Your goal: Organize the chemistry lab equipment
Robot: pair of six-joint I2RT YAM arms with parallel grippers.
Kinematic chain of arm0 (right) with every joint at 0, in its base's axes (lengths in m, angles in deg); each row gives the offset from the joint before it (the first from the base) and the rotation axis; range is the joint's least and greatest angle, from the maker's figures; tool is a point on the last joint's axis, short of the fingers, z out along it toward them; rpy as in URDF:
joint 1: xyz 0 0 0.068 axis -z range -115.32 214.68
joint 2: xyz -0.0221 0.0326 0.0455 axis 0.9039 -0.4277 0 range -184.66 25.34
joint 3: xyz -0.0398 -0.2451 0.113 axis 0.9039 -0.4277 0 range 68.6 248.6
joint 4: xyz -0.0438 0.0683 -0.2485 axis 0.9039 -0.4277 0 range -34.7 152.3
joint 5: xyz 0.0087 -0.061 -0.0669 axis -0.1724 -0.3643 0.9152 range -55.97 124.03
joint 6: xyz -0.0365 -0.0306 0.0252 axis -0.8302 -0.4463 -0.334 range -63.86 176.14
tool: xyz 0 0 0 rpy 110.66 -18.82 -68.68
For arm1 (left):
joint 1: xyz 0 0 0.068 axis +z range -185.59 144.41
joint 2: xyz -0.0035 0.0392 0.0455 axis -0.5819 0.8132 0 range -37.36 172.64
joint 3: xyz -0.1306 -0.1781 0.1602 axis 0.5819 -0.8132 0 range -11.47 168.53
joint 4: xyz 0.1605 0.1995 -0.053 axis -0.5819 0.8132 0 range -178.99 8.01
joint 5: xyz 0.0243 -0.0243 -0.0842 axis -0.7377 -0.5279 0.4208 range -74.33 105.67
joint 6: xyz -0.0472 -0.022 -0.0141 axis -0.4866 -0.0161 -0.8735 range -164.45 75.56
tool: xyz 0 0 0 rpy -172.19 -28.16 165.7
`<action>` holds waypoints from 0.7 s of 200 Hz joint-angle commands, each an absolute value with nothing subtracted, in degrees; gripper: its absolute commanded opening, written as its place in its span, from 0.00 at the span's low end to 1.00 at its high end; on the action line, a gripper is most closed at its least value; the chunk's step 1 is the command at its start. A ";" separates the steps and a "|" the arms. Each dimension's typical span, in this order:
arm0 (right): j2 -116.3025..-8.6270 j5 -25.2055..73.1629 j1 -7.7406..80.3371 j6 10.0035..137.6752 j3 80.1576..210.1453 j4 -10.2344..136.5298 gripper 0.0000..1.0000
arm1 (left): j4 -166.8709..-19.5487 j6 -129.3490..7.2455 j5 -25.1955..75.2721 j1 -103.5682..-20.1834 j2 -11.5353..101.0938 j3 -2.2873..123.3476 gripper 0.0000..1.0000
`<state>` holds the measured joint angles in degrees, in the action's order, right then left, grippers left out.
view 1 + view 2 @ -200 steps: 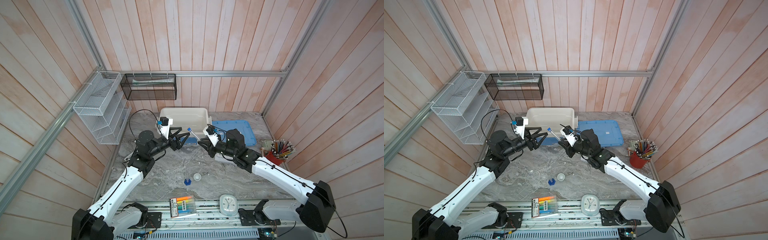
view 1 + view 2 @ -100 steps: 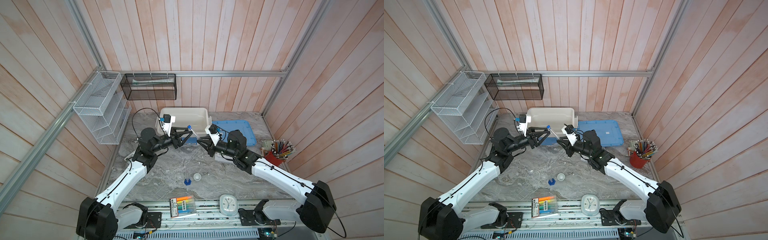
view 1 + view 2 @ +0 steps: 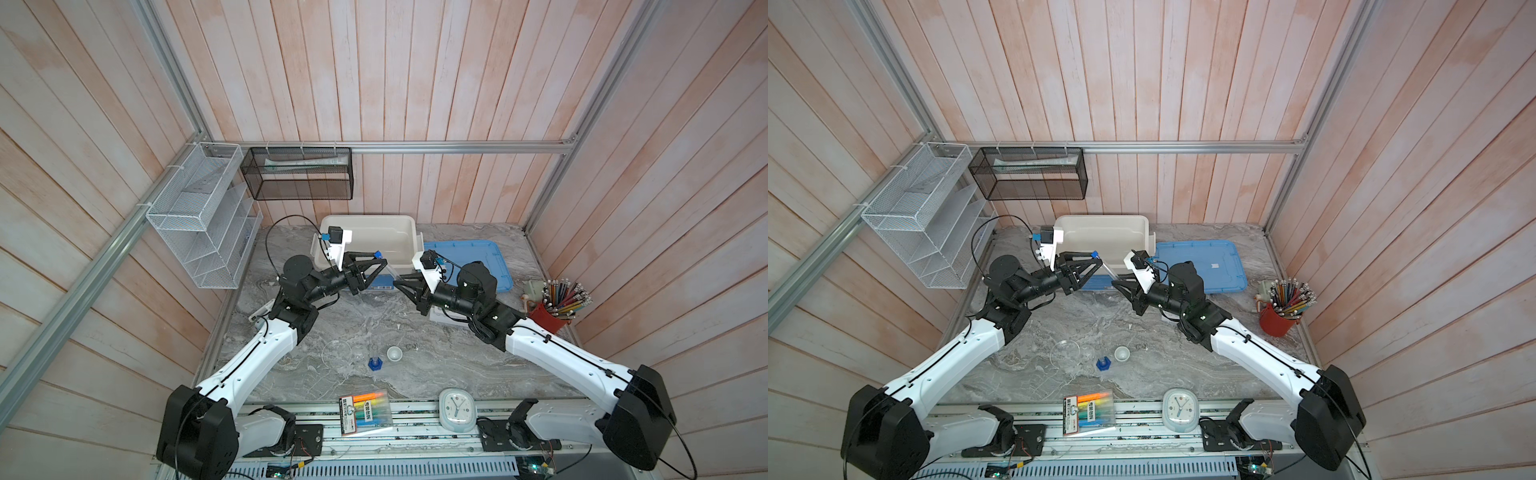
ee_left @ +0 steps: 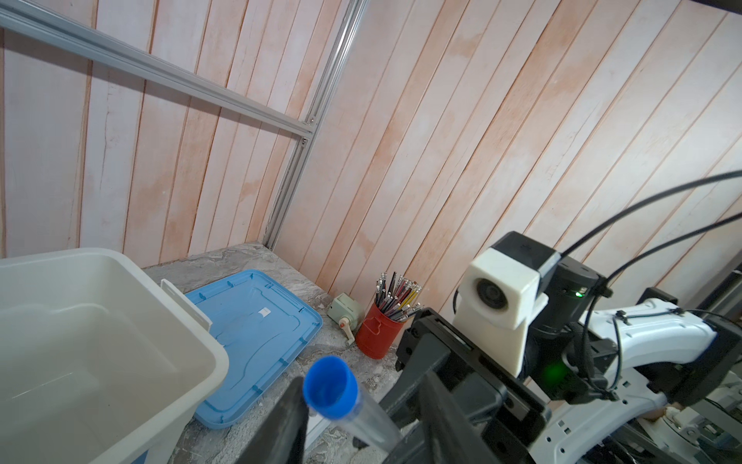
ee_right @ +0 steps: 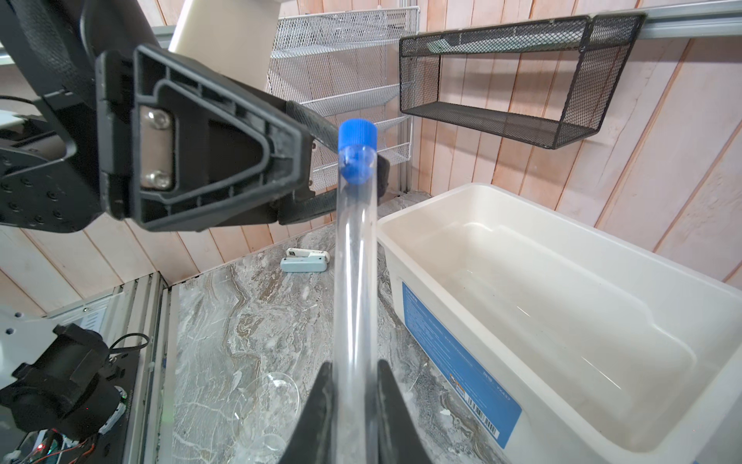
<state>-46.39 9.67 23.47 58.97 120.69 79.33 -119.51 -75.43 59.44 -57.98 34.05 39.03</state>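
The right gripper [image 5: 353, 367] clamps the clear tube [image 5: 355, 261] aloft beside the white bin [image 5: 562, 221] while the left gripper [image 3: 380, 260] brackets its blue cap [image 4: 330, 386] with part-open jaws; an off-centre squeeze could lever the tube loose.

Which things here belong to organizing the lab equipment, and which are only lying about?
Job: blue-capped tube, clear round dish, blue-based cylinder, tiny white bowl.
Lying about: red pencil cup, white clock, marker pack.

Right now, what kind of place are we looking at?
Probably a staged robot test cell dressed as a lab bench: plank walls on aluminium framing, a marble-look tabletop, and a blue-capped clear tube near a white tub.
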 commanded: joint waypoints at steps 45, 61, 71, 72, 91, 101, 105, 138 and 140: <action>-46.89 8.58 23.27 60.15 119.75 82.87 0.01 | -124.68 -76.89 60.78 -60.21 36.73 40.08 0.25; -47.00 8.63 23.28 60.09 119.61 82.69 0.01 | -124.18 -76.48 60.34 -60.22 36.39 40.42 0.19; -47.00 8.62 23.26 60.18 119.33 82.99 0.01 | -123.89 -76.19 60.28 -60.21 36.25 40.68 0.17; -47.00 8.63 23.27 60.18 119.32 83.06 0.01 | -123.89 -76.18 60.30 -60.25 36.22 40.71 0.17; -47.25 8.84 23.28 60.29 118.96 83.57 0.01 | -124.30 -76.09 60.03 -60.28 36.04 40.74 0.14; -47.56 8.74 23.28 60.42 118.85 83.76 0.01 | -124.54 -76.23 59.94 -60.37 36.02 40.71 0.14; -47.65 8.75 23.26 60.47 118.90 83.81 0.01 | -124.60 -76.31 60.00 -60.37 36.10 40.65 0.14; -48.05 8.65 23.28 60.62 118.96 84.11 0.02 | -124.69 -76.10 59.80 -60.55 35.94 40.56 0.08; -48.05 8.70 23.28 60.62 118.94 84.10 0.02 | -124.68 -76.02 59.86 -60.55 35.94 40.56 0.08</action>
